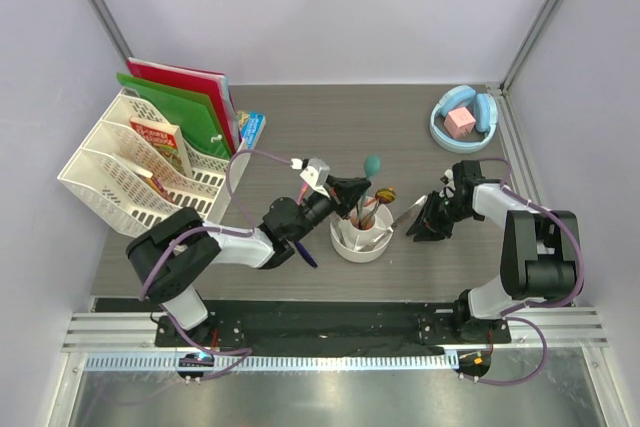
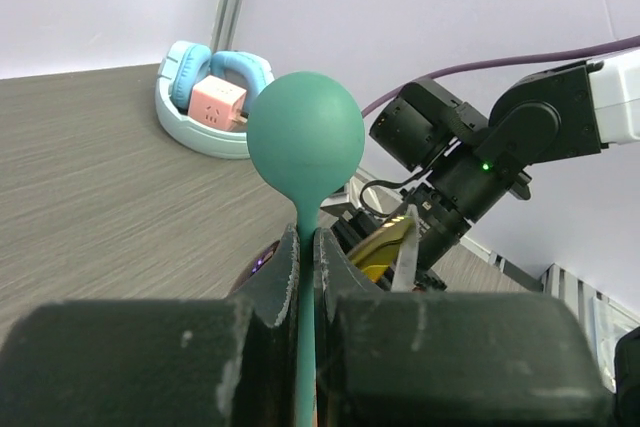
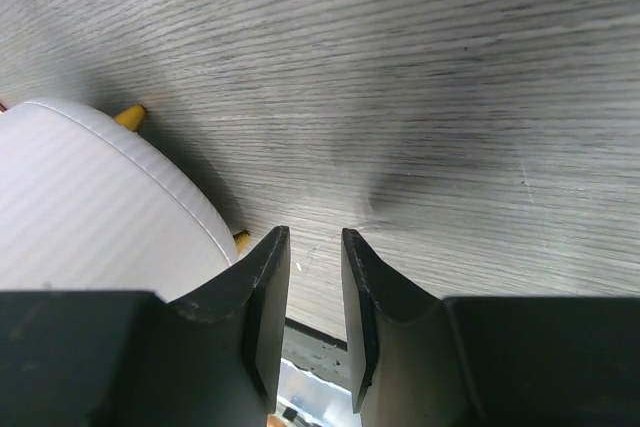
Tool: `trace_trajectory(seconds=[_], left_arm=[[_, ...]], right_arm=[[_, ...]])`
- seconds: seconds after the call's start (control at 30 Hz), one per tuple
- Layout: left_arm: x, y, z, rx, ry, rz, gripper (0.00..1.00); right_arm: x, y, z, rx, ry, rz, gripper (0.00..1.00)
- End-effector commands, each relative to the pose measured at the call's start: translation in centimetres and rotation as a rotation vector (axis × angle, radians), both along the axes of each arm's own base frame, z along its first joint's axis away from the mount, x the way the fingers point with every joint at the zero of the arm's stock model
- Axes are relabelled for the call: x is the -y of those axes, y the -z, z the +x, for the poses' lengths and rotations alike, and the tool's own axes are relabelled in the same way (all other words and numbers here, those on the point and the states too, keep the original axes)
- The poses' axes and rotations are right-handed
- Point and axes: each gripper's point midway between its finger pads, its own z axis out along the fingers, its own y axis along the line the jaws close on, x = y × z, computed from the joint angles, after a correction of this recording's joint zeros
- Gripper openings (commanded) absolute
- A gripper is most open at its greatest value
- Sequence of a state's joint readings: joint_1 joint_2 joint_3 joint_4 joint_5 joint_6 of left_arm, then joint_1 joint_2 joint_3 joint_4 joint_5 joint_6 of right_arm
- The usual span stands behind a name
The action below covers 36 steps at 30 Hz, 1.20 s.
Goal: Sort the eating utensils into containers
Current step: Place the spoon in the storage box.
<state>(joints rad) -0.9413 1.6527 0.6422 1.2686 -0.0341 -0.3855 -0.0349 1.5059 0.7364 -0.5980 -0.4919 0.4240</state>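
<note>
Clenched in left gripper [image 1: 346,191]: teal plastic spoon with round bowl [image 1: 372,164], stem upright, bowl up, above white round compartmented plastic cup [image 1: 352,246]. Probably held so for handle-first drop into compartment.

Parked just right of cup, low over grey wood table [image 1: 330,127]: right gripper [image 1: 425,223], jaws apart, nothing between. Likely keeping clear.

From left wrist only: fingers [image 2: 285,272] pinching stem. From right wrist only: empty gap, cup wall beside it. From overhead only: other utensils standing in cup.

We log a small white round plastic cup [image 1: 352,250] standing upright and holding several slim pieces, among them a gold one [image 2: 385,247] and a silver one [image 1: 405,213] that leans out to the right. A teal round-bowled spoon [image 2: 303,139] stands bowl-up, its handle pinched in the left gripper [image 2: 308,247]. A dark blue slim piece [image 1: 305,253] lies flat just left of the cup.
</note>
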Motion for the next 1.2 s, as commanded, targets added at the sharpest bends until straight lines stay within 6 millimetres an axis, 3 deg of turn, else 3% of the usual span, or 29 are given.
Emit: trace_trajectory(seconds=[0.0,0.23,0.7,1.03,1.17], left_arm=[[-0.9,0.4,-0.1,0.008,-0.027,-0.036,0.00],[-1.6,1.5,-1.1,-0.018,-0.002,-0.008,0.04],[-1.3,1.3,-1.3,-0.007,0.018,0.045,0.31],[-1.7,-1.8,-2.1,0.050,0.039,0.100,0.40],[-2.0,-5.6,-2.3,0.090,0.037,0.104,0.41]], right_arm=[[0.0,-0.6,0.6,0.039,0.005,0.007,0.33],[-0.3,-0.2,0.1,0.036,0.019,0.019,0.33],[-0.2,0.7,-1.0,0.014,0.022,0.012,0.33],[-0.3,0.3,-0.2,0.029,0.038,0.025,0.33],[-0.5,-0.3,0.7,0.053,0.055,0.037,0.33]])
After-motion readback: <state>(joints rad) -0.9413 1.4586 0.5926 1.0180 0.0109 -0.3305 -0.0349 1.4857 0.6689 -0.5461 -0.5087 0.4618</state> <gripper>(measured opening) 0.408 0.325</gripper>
